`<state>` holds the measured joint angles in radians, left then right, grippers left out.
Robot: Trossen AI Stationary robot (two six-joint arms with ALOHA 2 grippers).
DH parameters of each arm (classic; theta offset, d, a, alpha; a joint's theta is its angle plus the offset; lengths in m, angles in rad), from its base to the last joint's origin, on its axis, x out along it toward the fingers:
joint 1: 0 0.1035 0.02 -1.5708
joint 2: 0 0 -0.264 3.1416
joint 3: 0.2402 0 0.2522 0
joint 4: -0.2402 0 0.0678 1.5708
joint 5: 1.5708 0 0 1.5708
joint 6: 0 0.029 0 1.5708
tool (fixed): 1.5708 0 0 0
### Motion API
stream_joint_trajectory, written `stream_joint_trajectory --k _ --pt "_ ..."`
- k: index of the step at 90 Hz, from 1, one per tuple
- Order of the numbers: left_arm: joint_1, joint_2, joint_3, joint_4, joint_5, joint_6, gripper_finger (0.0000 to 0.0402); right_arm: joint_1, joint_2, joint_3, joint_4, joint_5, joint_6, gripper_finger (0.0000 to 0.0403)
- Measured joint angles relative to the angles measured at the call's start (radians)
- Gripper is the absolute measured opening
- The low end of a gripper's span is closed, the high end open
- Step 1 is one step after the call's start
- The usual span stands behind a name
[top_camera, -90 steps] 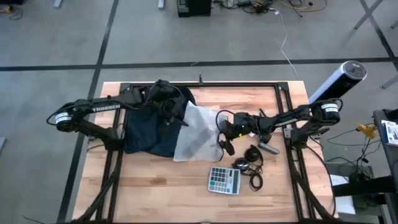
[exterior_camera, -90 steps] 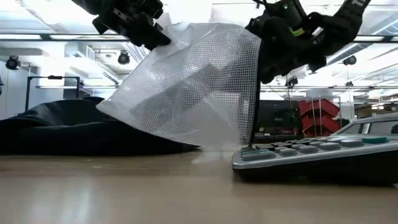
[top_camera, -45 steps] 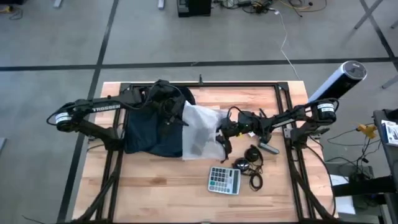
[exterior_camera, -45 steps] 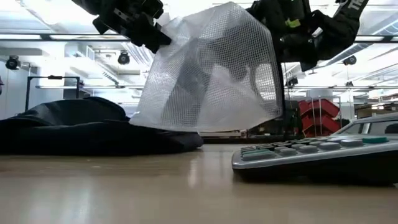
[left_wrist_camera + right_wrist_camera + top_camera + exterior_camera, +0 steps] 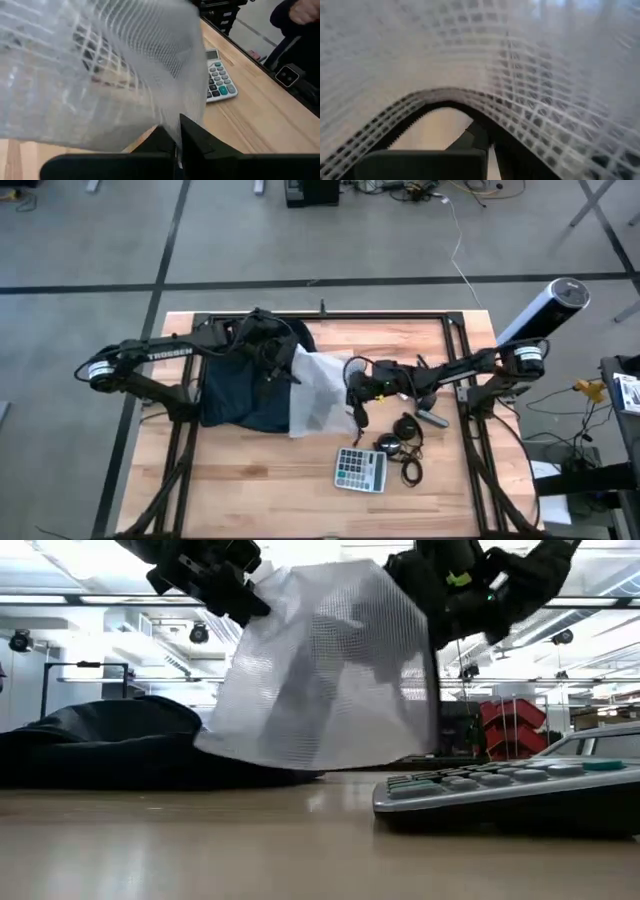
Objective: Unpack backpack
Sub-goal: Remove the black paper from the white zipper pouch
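Observation:
The dark navy backpack (image 5: 238,388) lies slumped on the table's left half; it also shows low at the left in the low view (image 5: 110,745). A white mesh pouch (image 5: 322,388) with a dark zip edge hangs between my two grippers, and its lower edge (image 5: 255,755) hangs clear of the table. My left gripper (image 5: 278,358) is shut at the pouch's upper left and my right gripper (image 5: 356,388) is shut at its upper right. The mesh fills the right wrist view (image 5: 480,60). My left gripper pinches the pouch's upper left edge (image 5: 176,131) between its two fingers, coming from the table's left side. The mesh spreads away from the fingers and hangs down. One layer or several, I cannot tell. My right gripper pinches the pouch's upper right part beside the dark zip edge (image 5: 470,109), coming from the table's right side. That side of the pouch (image 5: 430,690) hangs below the fingers, clear of the table.
A grey calculator (image 5: 360,469) lies near the table's front, right of centre. Black headphones with cables (image 5: 405,444) lie beside it, and a small grey object (image 5: 432,419) farther right. A person's hand (image 5: 306,10) shows beyond the table.
My right gripper has shut on the pouch's right side and gone up and a little toward the table's left. The pouch's right corner, which hung down to the table by the calculator, is now lifted clear. The pouch has bunched narrower, and its left end has stayed put.

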<state>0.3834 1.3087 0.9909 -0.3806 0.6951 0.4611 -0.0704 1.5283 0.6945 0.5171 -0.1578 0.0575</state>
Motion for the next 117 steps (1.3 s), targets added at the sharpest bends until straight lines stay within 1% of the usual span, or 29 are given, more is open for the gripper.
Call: stream_joint_trajectory --k 14,24,36,49,54,58,65,71,84,101,117 --pt "0.007 -0.008 0.0 -0.031 -0.007 0.02 0.0 0.053 -0.191 0.0 -0.293 0.141 -0.015 0.0" --pt "0.014 -0.008 0.0 -0.041 -0.007 0.028 0.0 0.113 -0.356 0.0 -0.496 0.301 -0.01 0.0" --pt "0.032 -0.008 0.0 -0.042 -0.008 0.029 0.0 0.188 -0.554 0.0 -0.717 0.473 0.052 0.0" --pt "0.06 -0.011 0.0 -0.038 -0.007 0.036 0.0 0.244 -0.708 0.0 -0.879 0.636 0.121 0.0" --pt "0.068 -0.01 0.0 -0.033 -0.007 0.029 0.0 0.256 -0.741 0.0 -0.928 0.677 0.148 0.0" --pt "0.069 -0.008 0.0 -0.031 -0.007 0.025 0.0 0.257 -0.759 -0.001 -0.965 0.691 0.175 0.0" --pt "0.069 -0.004 -0.004 -0.026 -0.006 0.015 0.0 0.256 -0.766 -0.018 -1.005 0.704 0.233 0.0" --pt "0.069 -0.002 -0.015 -0.019 -0.006 0.004 0.0 0.255 -0.755 -0.044 -1.005 0.705 0.269 0.0" --pt "0.07 -0.002 -0.067 0.019 -0.006 -0.016 0.0 0.24 -0.681 -0.118 -1.005 0.71 0.34 0.0" --pt "0.07 -0.002 -0.146 0.085 -0.006 -0.033 0.0 0.163 -0.536 -0.215 -0.873 0.722 0.363 0.0" --pt "0.072 -0.002 -0.228 0.163 -0.009 -0.035 0.0 0.066 -0.362 -0.233 -0.787 0.708 0.348 0.0"
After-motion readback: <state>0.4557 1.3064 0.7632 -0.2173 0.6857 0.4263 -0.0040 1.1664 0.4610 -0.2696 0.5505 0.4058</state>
